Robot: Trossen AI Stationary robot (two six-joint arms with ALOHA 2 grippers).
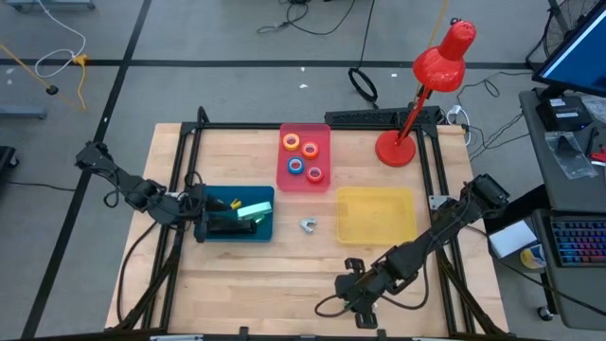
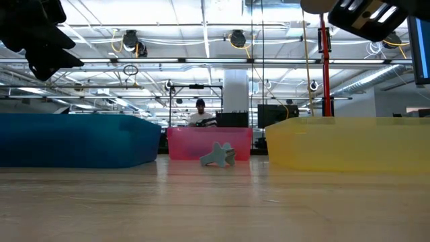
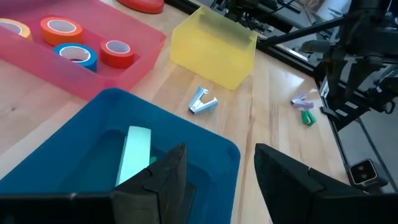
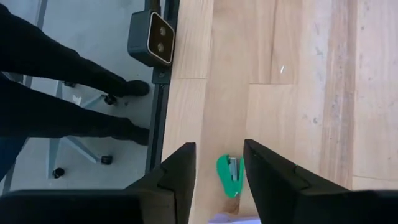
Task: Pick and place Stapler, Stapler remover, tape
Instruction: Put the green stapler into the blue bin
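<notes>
A light green stapler (image 3: 135,155) lies inside the blue tray (image 1: 254,230), and my left gripper (image 3: 217,180) hovers open over that tray's left end (image 1: 213,225). The grey stapler remover (image 1: 309,224) lies on the bare wood between the blue and yellow trays. Several tape rolls (image 1: 303,157) lie flat in the pink tray (image 1: 322,133). My right gripper (image 4: 219,174) hangs open above the table's near edge (image 1: 358,296). A small green item (image 4: 229,177) lies on the wood below the gap between its fingers.
A yellow tray (image 1: 376,213) stands right of centre. A red desk lamp (image 1: 417,104) stands at the far right corner. A lilac item (image 3: 300,99) lies next to the green one. A camera (image 4: 150,37) sits at the near edge, with a person's legs (image 4: 56,99) beyond it.
</notes>
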